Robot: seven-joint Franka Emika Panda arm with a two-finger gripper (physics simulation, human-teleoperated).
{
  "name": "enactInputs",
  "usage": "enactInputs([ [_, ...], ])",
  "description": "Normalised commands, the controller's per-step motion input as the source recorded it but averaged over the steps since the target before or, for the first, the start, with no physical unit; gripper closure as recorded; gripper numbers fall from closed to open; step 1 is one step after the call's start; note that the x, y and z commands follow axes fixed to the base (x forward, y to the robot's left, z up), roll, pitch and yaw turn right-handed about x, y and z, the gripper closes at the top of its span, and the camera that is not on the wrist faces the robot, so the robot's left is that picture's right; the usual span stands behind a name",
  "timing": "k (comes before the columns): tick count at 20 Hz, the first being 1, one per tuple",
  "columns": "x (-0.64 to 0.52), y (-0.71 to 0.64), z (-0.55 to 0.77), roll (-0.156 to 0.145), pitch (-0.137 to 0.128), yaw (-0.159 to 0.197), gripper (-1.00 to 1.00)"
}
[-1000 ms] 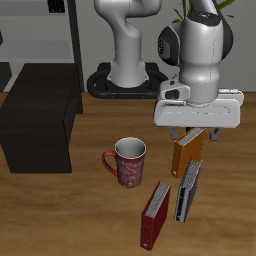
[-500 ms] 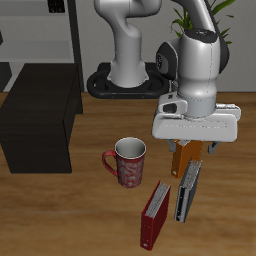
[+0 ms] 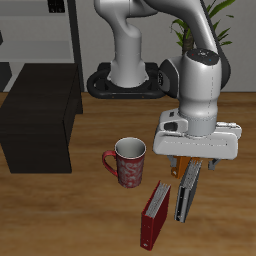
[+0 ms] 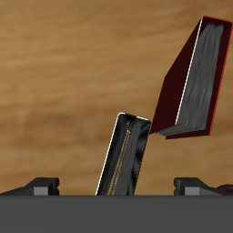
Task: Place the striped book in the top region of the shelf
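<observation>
The striped book stands on edge on the wooden table near the front edge, pale grey seen edge-on. In the wrist view its top edge and pages show between my two fingertips. My gripper is open and empty, hanging just above the book's top edge; in the wrist view the gripper has its jaws wide apart. The shelf is a low black box at the far side of the table from the books, its flat top bare.
A red book leans beside the striped book, also in the wrist view. An orange book stands just behind, mostly hidden by my hand. A red mug stands between books and shelf. A tall grey rack rises behind the shelf.
My gripper has come down and toward the table's front edge, from above the orange book to just over the striped book. It stays open. The books and mug have not moved.
</observation>
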Motion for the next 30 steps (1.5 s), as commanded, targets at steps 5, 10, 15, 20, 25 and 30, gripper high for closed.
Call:
enactInputs([
  [5,0.06,-0.04,-0.35,-0.004,0.04,-0.003,-1.0],
  [10,0.01,-0.03,-0.28,0.005,0.046,-0.011,-1.0],
  [15,-0.01,-0.02,-0.12,-0.005,0.023,-0.005,1.0],
  [20,-0.08,0.06,0.08,0.019,-0.016,0.013,1.0],
  [25,-0.2,0.14,0.38,0.041,-0.039,0.02,1.0],
  [30,-0.26,0.05,0.75,0.032,-0.098,0.015,1.0],
])
